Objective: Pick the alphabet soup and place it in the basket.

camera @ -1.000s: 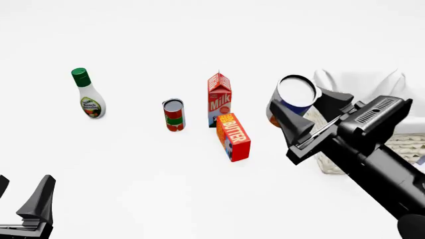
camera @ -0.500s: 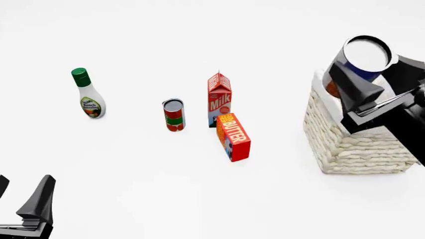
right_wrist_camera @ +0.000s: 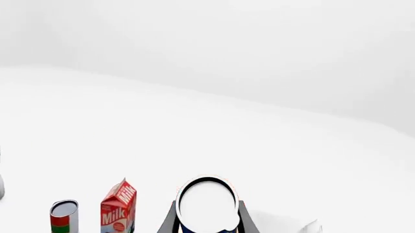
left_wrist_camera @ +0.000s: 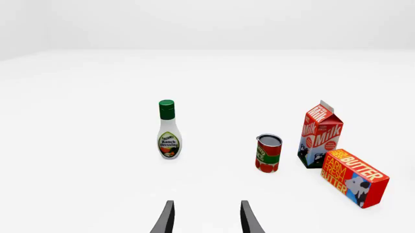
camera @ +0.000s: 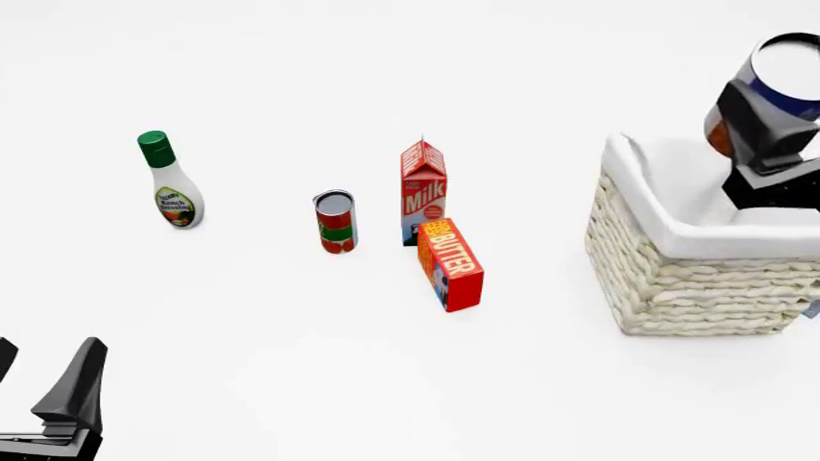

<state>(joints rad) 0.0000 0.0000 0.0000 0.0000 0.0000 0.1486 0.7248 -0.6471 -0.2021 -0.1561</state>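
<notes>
The alphabet soup (camera: 785, 69), a can with a silver-white top and dark blue label, hangs in the air over the right part of the basket (camera: 692, 274). My right gripper (camera: 769, 108) is shut on the can and partly cut off by the front view's right edge. The right wrist view shows the alphabet soup (right_wrist_camera: 206, 206) top-on, pinched by my right gripper (right_wrist_camera: 207, 216), with a white corner of the basket (right_wrist_camera: 288, 226) below it. The basket is woven cream wicker with a white cloth lining. My left gripper (camera: 41, 382) stays low at the near left, open and empty, as my left gripper (left_wrist_camera: 206, 221) also shows in its wrist view.
A ranch dressing bottle (camera: 168, 181) stands at the far left. A red-and-green can (camera: 336, 222), a milk carton (camera: 424, 191) and a butter box (camera: 451, 263) cluster mid-table, left of the basket. The basket sits at the table's right side.
My right arm has carried the soup can rightward and upward, from beside the basket's left wall to above the basket. The left arm has not moved.
</notes>
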